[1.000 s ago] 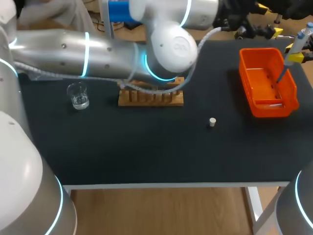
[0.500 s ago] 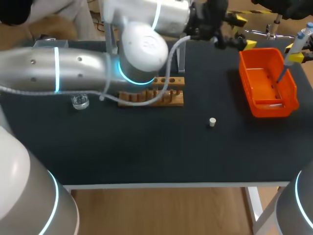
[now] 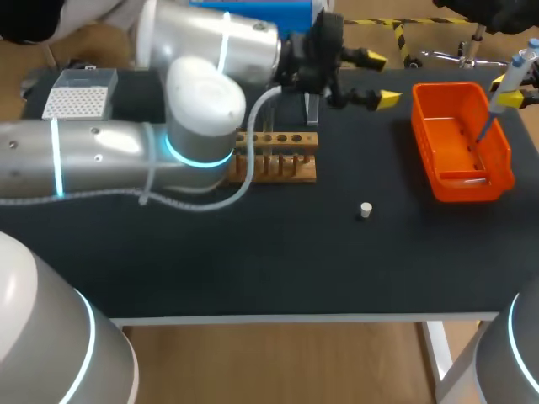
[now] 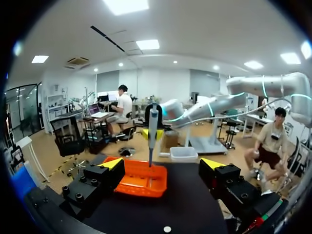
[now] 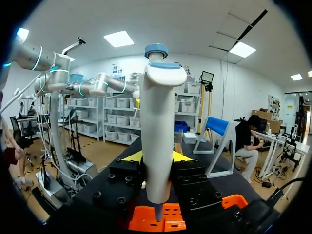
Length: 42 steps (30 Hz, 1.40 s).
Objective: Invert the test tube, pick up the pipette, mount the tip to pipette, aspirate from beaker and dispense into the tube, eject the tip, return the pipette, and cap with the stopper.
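My right gripper (image 5: 157, 157) is shut on the white pipette (image 5: 157, 131), which it holds upright with its tip over the orange bin (image 5: 168, 219). In the head view the pipette (image 3: 505, 84) hangs above the bin's (image 3: 431, 160) right wall. My left gripper (image 3: 381, 80) stands open at the back of the table, between the wooden tube rack (image 3: 274, 160) and the bin, holding nothing. From the left wrist, its open gripper (image 4: 163, 165) faces the bin (image 4: 141, 183) and the pipette (image 4: 152, 129). The white stopper (image 3: 365, 209) lies alone on the mat. The left arm hides the beaker.
A white tip box (image 3: 80, 103) sits at the back left. A small metal stand (image 3: 312, 109) rises behind the rack, close to the left wrist. The left arm spans the table's left half above the mat.
The left arm has swung, bringing its open gripper leftward and nearer, off the back edge to beside the rack. The tip box came into view and the beaker got covered. The right arm kept still.
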Tool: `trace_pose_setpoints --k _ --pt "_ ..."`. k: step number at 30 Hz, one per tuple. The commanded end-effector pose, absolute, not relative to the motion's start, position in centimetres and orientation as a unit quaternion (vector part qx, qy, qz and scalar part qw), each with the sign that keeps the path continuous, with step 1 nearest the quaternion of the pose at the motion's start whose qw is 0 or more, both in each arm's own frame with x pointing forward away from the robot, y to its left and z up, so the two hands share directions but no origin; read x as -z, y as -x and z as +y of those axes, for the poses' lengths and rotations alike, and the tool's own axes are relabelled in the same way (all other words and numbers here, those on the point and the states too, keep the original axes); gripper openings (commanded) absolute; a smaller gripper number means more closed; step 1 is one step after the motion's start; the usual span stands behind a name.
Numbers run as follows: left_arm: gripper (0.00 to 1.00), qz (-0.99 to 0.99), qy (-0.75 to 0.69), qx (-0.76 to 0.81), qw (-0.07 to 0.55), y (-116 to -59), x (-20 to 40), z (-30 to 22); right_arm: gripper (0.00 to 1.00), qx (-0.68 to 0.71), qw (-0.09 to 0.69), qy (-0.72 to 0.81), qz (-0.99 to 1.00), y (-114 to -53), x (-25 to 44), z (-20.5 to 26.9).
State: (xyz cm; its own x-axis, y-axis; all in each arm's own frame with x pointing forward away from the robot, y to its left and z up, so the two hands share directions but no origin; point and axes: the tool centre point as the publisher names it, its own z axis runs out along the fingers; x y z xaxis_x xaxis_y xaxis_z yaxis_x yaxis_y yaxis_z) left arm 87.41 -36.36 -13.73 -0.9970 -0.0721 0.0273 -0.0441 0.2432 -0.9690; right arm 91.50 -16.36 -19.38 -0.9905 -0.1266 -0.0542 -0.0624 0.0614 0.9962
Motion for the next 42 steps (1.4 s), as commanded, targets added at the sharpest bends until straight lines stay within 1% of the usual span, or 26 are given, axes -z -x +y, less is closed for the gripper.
trace_pose_setpoints --k 1,16,22,32,42 --pt "1.0 0.734 0.053 0.676 0.03 -85.7 14.8 -34.2 0.0 0.68 0.024 -0.065 -0.729 -91.5 19.2 -16.4" --pt "1.0 0.716 0.086 0.689 0.069 -83.9 16.3 -28.4 0.0 0.68 0.024 -0.065 -0.729 -91.5 19.2 -16.4" --pt "1.0 0.71 0.09 0.694 0.075 -83.7 17.0 -26.8 0.0 0.68 0.024 -0.065 -0.729 -91.5 19.2 -16.4" --pt "1.0 0.704 0.074 0.7 0.087 -83.4 16.2 -25.2 0.0 0.68 0.024 -0.065 -0.729 -91.5 19.2 -16.4" --pt "1.0 0.715 0.079 0.69 0.083 -83.7 15.9 -24.8 0.0 0.68 0.024 -0.065 -0.729 -91.5 19.2 -16.4"
